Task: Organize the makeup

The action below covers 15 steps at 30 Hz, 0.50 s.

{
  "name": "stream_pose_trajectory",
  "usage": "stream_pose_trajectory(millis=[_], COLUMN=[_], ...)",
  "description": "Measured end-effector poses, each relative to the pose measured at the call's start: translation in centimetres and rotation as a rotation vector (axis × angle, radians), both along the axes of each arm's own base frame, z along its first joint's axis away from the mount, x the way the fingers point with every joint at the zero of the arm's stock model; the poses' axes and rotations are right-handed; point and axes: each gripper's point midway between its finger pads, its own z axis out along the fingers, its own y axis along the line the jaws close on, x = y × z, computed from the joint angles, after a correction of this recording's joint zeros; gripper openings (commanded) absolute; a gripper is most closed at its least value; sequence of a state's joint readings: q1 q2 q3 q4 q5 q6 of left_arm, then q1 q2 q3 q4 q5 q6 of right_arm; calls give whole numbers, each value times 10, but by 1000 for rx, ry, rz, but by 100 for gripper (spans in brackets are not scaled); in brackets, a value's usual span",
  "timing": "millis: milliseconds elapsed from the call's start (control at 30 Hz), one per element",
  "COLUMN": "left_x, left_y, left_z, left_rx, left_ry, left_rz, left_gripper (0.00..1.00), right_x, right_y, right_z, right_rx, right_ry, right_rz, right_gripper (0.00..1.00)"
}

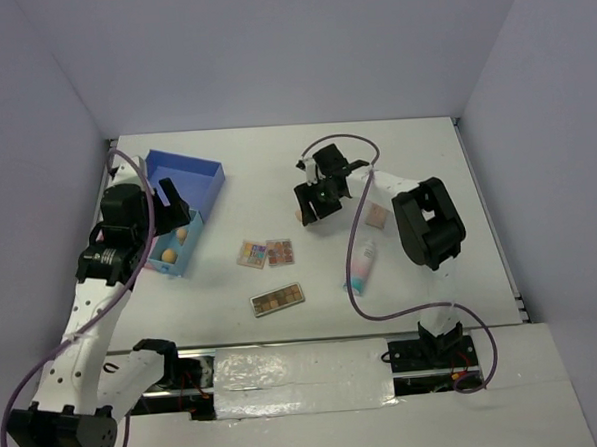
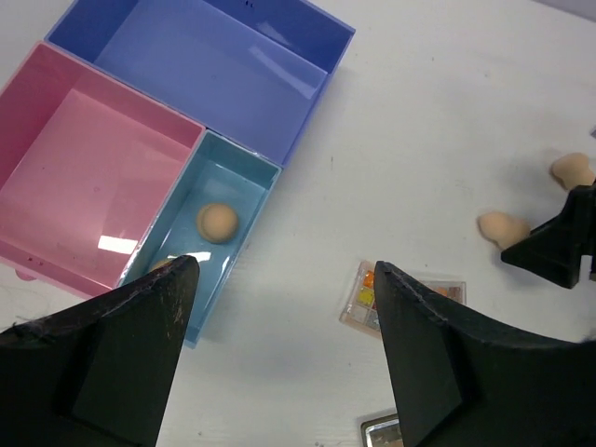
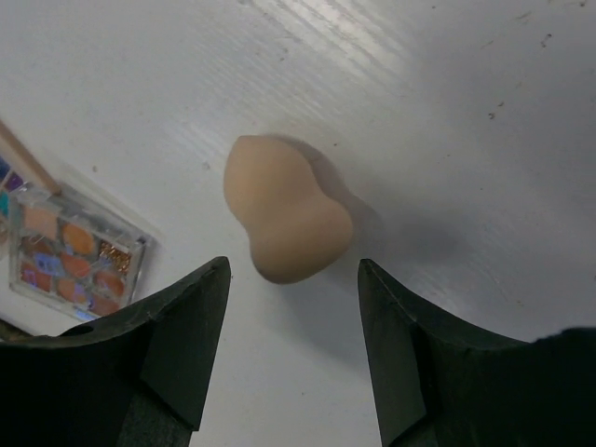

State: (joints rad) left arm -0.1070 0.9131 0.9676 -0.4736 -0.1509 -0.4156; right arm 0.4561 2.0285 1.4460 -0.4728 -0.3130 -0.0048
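Plain pale walls (image 1: 269, 45) enclose a white table (image 1: 425, 157), seemingly evenly lit.

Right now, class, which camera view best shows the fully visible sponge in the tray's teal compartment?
The left wrist view: the sponge lies close and unobstructed in the teal compartment. The top external view shows it only as a distant peach dot; the right wrist view misses it.

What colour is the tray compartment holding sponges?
Teal; left wrist view shows the compartment best.
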Motion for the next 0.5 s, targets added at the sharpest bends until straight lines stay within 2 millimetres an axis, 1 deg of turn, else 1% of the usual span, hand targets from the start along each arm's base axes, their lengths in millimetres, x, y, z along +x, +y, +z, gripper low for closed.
stream_pose_trajectory(millis=[133,233,267,333,400,500], left_x=[-9,-14,-15,-18,-21,-27], left_y=[1,1,1,1,1,1], left_z=[8,14,14,15,16,14], left_rx=[-13,-19,-23,-34,-40,-58], left_ry=[-33,-50,-51,-54,-58,-62], left_rz=[5,8,10,15,18,25], left_gripper=[90,89,89,89,89,89], right_x=[6,14,16,18,19,19], right_y=[-3,-1,1,3,4,5], right_z=[-7,-9,-9,-9,-8,-8], right_rx=[-25,-21,-17,-14,-13,-15], right_ry=[0,-4,-6,-9,-11,-20], right_rz=[-44,-61,-65,-66,-64,-46], right_gripper=[60,50,42,35,22,18])
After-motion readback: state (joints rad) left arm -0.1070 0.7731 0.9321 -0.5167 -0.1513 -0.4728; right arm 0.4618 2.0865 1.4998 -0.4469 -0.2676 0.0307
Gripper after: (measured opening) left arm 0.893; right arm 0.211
